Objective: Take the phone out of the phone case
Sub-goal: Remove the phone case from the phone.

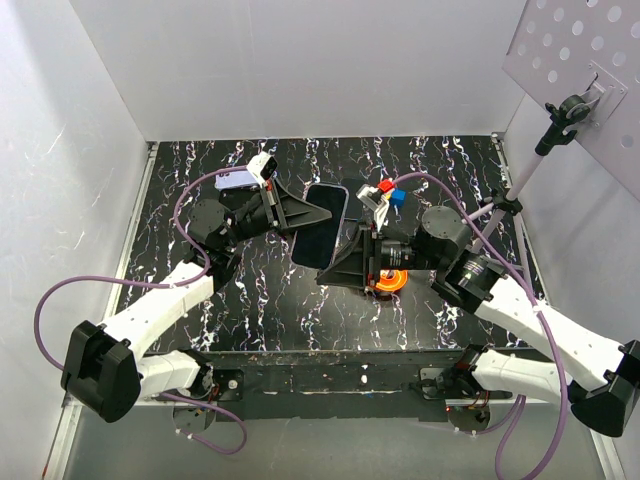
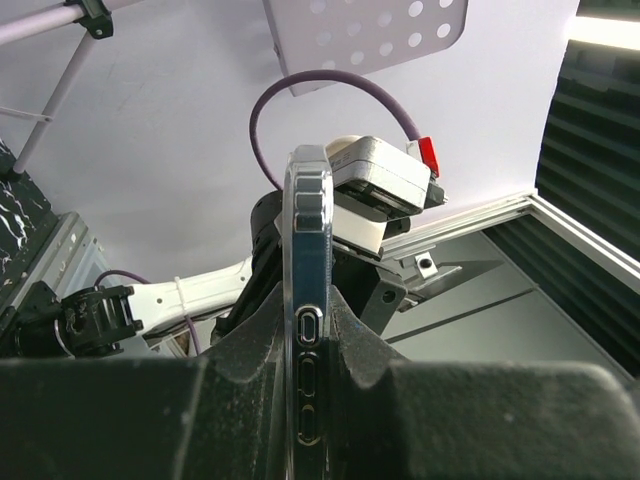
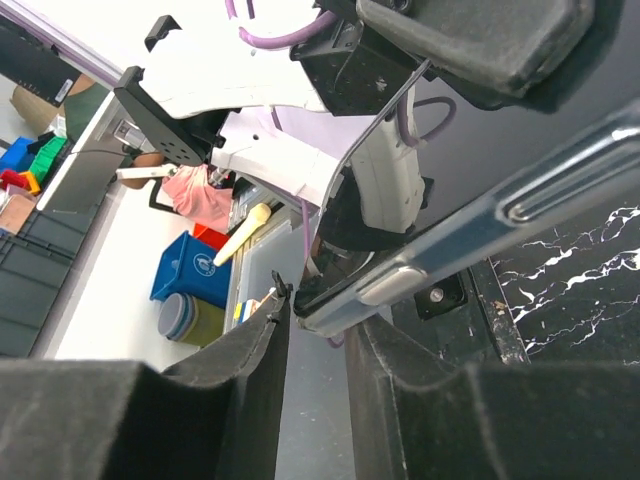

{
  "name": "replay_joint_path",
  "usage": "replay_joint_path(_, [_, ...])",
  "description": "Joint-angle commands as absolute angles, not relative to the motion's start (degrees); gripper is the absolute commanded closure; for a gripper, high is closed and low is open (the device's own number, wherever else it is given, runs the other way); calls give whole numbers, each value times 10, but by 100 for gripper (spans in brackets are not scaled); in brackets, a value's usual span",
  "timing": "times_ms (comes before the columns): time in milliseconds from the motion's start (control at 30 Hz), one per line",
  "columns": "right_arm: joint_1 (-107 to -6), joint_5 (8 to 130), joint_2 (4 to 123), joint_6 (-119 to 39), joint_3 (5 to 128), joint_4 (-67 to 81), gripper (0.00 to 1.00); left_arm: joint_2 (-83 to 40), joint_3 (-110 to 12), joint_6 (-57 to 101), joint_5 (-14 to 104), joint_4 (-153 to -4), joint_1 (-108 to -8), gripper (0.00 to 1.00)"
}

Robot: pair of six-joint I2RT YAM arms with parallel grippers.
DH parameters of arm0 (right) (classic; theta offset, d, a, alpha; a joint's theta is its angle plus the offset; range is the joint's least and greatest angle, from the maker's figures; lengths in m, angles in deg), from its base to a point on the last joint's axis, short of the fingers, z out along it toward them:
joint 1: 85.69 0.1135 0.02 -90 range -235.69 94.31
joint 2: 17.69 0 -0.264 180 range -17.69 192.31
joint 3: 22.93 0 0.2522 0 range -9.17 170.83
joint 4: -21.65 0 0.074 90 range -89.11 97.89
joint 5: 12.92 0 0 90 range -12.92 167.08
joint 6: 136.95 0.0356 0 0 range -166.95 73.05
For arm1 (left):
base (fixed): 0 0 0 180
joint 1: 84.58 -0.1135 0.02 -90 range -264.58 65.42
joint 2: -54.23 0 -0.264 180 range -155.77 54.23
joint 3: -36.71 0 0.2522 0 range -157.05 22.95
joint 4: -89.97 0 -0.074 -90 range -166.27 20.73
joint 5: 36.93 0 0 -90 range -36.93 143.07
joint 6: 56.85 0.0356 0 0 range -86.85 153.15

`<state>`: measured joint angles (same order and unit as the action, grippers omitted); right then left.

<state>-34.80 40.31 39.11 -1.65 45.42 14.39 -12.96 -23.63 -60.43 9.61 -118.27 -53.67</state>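
Phone (image 1: pixel 322 225): dark slab, held off the black marbled table (image 1: pixel 250 310) at mid-scene between the two arms, long axis running from far right to near left. Seen edge-on and upright in the left wrist view (image 2: pixel 305 300), with side buttons showing low on the edge. Phone case (image 2: pixel 300 200): clear, glossy rim wrapping that edge, phone seated inside it. Left gripper (image 1: pixel 297 213): reaching in from the left, clenched on the phone, with dark fingers (image 2: pixel 240 370) pressed against both faces. Right gripper (image 1: pixel 332 265): reaching in from the right at the phone's near end. In the right wrist view its fingers (image 3: pixel 240 380) stand either side of a corner of the phone (image 3: pixel 480 225), with a narrow gap open between them (image 3: pixel 318 370); cannot tell whether grasping or released. Orange ring (image 1: pixel 390 282): on the table under the right wrist, partly hidden. Perforated white panel (image 1: pixel 570 50): on a stand at far right. Purple cables (image 1: pixel 60 300): looping off both arms.
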Motion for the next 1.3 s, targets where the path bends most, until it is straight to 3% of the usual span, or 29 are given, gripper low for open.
replay_joint_path(0, [-348,388,391,-8,464,198,68,-108,-232,-619,110,-1214,-538,100])
replay_joint_path(167, [-348,377,407,-30,470,203,82,-121,-225,-662,96,-1274,-538,100])
replay_joint_path(267, [-348,384,409,-82,478,178,99,-132,-240,-678,65,-1289,-537,100])
replay_joint_path(500, [-337,454,432,-253,546,46,99,-144,-267,-732,3,-1343,-522,100])
replay_joint_path(1000, [-316,873,511,-322,639,-63,99,-138,-252,-769,28,-1419,-476,100])
replay_joint_path(1267, [-316,911,517,-352,601,-69,99,-137,-268,-798,26,-1452,-476,100])
